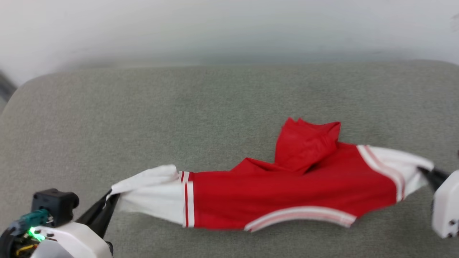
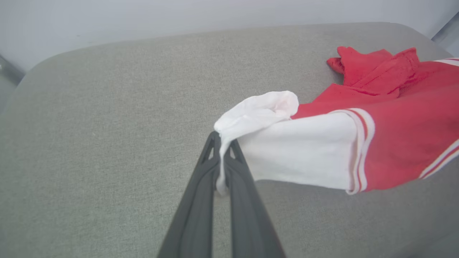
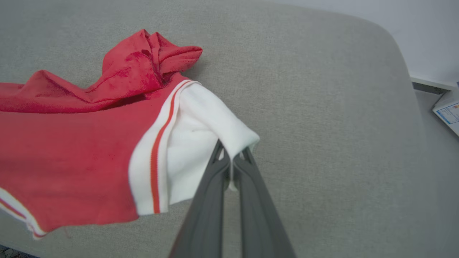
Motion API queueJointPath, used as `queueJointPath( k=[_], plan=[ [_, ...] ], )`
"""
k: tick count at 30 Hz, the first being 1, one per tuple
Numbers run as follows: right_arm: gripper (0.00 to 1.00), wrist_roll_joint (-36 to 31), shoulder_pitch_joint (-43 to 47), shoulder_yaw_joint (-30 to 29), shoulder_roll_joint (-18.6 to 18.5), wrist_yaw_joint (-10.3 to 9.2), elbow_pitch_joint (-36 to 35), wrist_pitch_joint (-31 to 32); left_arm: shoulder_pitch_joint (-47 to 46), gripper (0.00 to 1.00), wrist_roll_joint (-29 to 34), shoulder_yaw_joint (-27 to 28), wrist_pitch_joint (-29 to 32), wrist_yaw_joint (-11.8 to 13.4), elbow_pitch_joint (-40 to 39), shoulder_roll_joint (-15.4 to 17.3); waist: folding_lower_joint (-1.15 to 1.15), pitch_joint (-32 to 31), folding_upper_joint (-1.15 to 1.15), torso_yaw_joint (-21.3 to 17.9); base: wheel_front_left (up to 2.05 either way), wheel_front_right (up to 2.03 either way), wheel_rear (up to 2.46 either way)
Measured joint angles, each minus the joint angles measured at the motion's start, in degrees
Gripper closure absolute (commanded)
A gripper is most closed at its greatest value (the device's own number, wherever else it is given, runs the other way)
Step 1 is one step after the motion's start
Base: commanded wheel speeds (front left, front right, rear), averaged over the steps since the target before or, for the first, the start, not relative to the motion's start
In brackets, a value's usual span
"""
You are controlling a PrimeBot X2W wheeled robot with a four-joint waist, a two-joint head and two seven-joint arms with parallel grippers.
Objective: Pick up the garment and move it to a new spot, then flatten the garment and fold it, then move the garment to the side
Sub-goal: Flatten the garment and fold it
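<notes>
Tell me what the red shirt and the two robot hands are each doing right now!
garment: stretched long between both grippers, not flat, red part bunched up.
left gripper: jaws shut on the garment's white sleeve.
right gripper: jaws shut on the other white sleeve.
gray cushion: under the garment; the bunched red part lies on it.

Your head camera looks forward and down on the grey cushion (image 1: 143, 118), with the far wall (image 1: 215, 28) at the top. The left wrist camera sits close behind the left gripper (image 2: 224, 140), the right behind the right gripper (image 3: 233, 149), at opposite ends of the garment (image 1: 287, 186); all three views share its bunched red middle.
</notes>
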Motion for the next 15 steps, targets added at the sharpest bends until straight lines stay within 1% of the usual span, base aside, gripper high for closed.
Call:
queueJointPath(
  k=[2,4,7,10,13,15],
  plan=[
    [1.0,0.92,-2.27,-0.86,-2.57,0.0,-1.57,0.75,-0.02,1.0,-0.63,1.35,0.25,-0.36,-2.13,1.4,0.0,-0.97,0.0,-0.73,0.0,0.0,0.0],
    [1.0,2.31,-4.65,-1.49,-4.1,0.0,-2.96,1.68,-0.4,1.0,-1.12,3.05,0.42,-0.52,-4.11,2.85,0.0,-1.79,0.0,-1.4,0.0,0.0,0.0],
    [1.0,5.12,-9.23,-2.16,-5.38,0.0,-5.13,3.56,-1.8,1.0,-2.04,6.16,0.84,-0.59,-6.91,5.16,0.0,-2.93,0.0,-2.26,0.0,0.0,0.0],
    [1.0,6.92,-14.0,-2.48,-6.26,0.0,-6.56,4.74,-3.78,1.0,-2.92,9.45,0.9,-0.56,-8.8,6.75,0.0,-3.64,0.0,-3.09,0.0,0.0,0.0],
    [1.0,7.28,-17.96,-1.85,-7.4,0.0,-6.79,5.05,-6.05,1.0,-3.04,12.2,1.0,-0.52,-9.79,8.49,0.0,-4.06,0.0,-3.83,0.0,0.0,0.0],
    [1.0,7.65,-20.34,-1.05,-8.16,0.0,-6.73,4.97,-7.71,1.0,-3.89,13.93,0.99,-0.62,-10.63,8.98,0.0,-4.16,0.0,-4.28,0.0,0.0,0.0]
  ],
)
